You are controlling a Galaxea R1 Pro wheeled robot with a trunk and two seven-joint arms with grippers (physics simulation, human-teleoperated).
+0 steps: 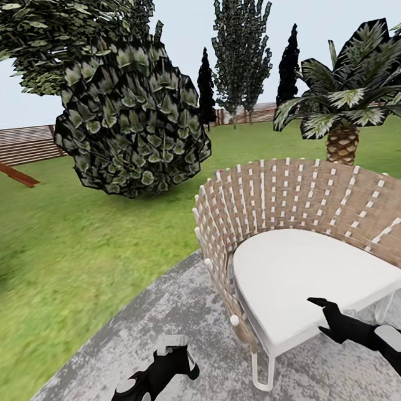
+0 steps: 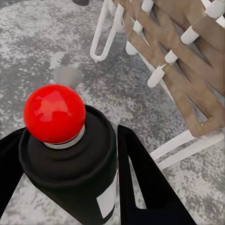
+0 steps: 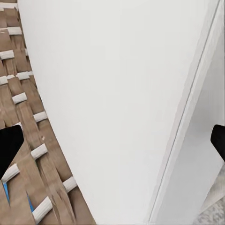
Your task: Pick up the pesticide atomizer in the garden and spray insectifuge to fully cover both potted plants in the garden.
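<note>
— Your left gripper (image 2: 70,187) is clamped on the pesticide atomizer (image 2: 70,154): dark bottle upright between the two black fingers (image 2: 145,187), pale label facing the camera, a red ball on top in the wrist view.

— And my right?

— Your right gripper (image 1: 324,317) hangs with fingers spread and nothing between them, above the front edge of the white seat cushion (image 1: 310,275).

— What's around me?

— You stand on the grey paved circle (image 1: 177,316). Just ahead sits the woven chair (image 1: 325,197), beside the held bottle. Beyond it is lawn (image 1: 74,241), a round dark bush (image 1: 131,121), a palm (image 1: 345,101), then the slatted fence (image 1: 24,144).
</note>
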